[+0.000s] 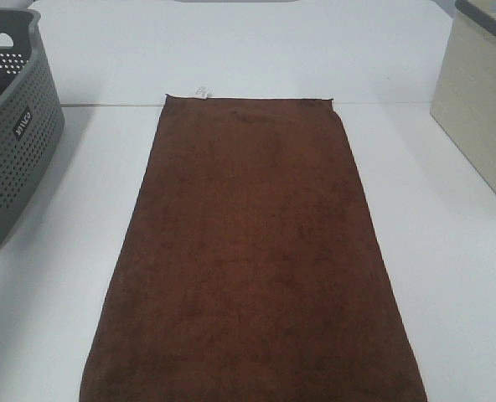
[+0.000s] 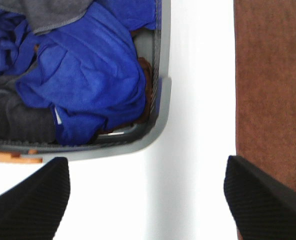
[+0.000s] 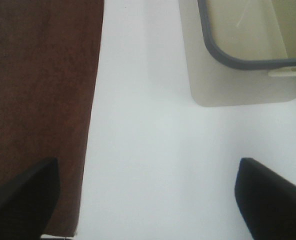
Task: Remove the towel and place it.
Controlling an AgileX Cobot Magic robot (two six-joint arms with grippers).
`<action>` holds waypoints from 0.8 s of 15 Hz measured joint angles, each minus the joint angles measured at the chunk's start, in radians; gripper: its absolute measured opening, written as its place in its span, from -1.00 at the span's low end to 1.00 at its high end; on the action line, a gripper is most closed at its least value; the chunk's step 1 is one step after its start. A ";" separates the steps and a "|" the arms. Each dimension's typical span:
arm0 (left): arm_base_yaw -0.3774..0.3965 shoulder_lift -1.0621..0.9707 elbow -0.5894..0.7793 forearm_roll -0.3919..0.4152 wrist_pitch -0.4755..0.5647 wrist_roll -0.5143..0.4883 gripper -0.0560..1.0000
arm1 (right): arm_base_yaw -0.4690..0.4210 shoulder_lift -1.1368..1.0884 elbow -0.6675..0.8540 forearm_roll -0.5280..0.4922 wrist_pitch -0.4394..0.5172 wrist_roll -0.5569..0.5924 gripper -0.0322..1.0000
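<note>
The dark brown towel (image 1: pixel 252 260) lies spread flat on the white table, its small white tag (image 1: pixel 201 91) on the far short edge. Its edge also shows in the left wrist view (image 2: pixel 270 90) and in the right wrist view (image 3: pixel 38 85). My left gripper (image 2: pixel 145 200) is open and empty, above bare table between the grey basket (image 2: pixel 158 125) and the towel. My right gripper (image 3: pixel 148 200) is open and empty, above bare table between the towel and the beige bin (image 3: pixel 228 87). Neither gripper shows in the exterior high view.
The grey perforated basket (image 1: pixel 18 142) stands at the left, holding blue cloth (image 2: pixel 88 70) and dark grey cloth (image 2: pixel 18 120). A beige bin with a grey rim (image 1: pixel 483 109) stands at the right. White table (image 1: pixel 72 251) surrounds the towel.
</note>
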 joint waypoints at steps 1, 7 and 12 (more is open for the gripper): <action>0.000 -0.048 0.044 0.000 0.000 -0.005 0.56 | 0.000 -0.060 0.037 -0.004 0.000 0.000 0.81; 0.000 -0.582 0.475 0.090 -0.090 -0.016 0.56 | 0.000 -0.607 0.391 -0.112 0.004 -0.008 0.81; 0.000 -0.924 0.712 0.129 -0.106 -0.008 0.55 | 0.075 -0.803 0.491 -0.109 0.005 -0.011 0.80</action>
